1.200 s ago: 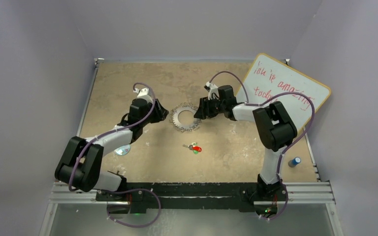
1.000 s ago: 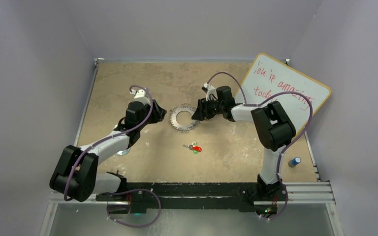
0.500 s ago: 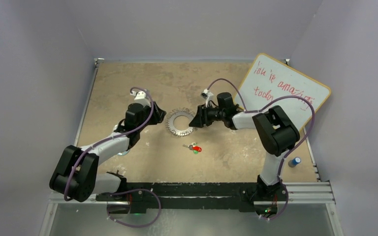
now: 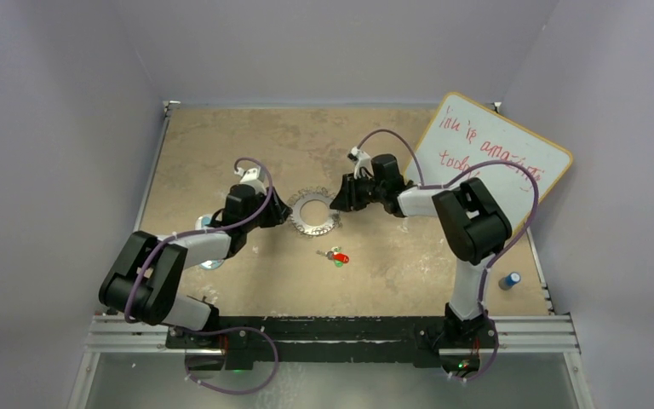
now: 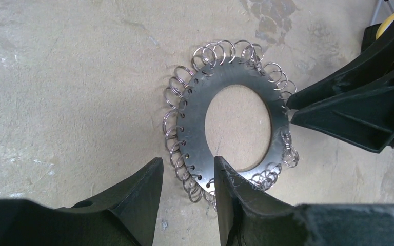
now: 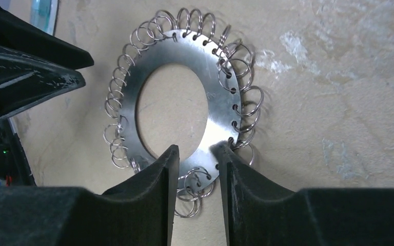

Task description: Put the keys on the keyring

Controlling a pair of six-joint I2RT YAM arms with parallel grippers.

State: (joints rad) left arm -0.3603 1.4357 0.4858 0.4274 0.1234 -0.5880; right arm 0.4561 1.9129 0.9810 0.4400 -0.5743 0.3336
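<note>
The keyring (image 4: 313,213), a flat silvery ring fringed with small wire loops, lies flat on the table between my two grippers. My left gripper (image 4: 284,212) is at its left rim. In the left wrist view the left gripper (image 5: 187,168) is open, and its fingers (image 5: 143,192) straddle the keyring (image 5: 195,128) band and loops. My right gripper (image 4: 337,203) is at the right rim. Seen from the right wrist, the right gripper (image 6: 196,154) is open with a narrow gap over the keyring (image 6: 220,102) near arc. The keys (image 4: 337,256), red and green headed, lie nearer on the table, untouched.
A whiteboard (image 4: 494,153) with red writing leans at the back right. A small blue cylinder (image 4: 509,279) stands by the right edge. A clear bluish plastic object (image 4: 211,261) lies under my left forearm. Grey walls close in the table on three sides.
My left gripper has moved nearer and down onto the ring's left rim. The right gripper's jaws have narrowed at the right rim. The ring has slid a little left and nearer.
</note>
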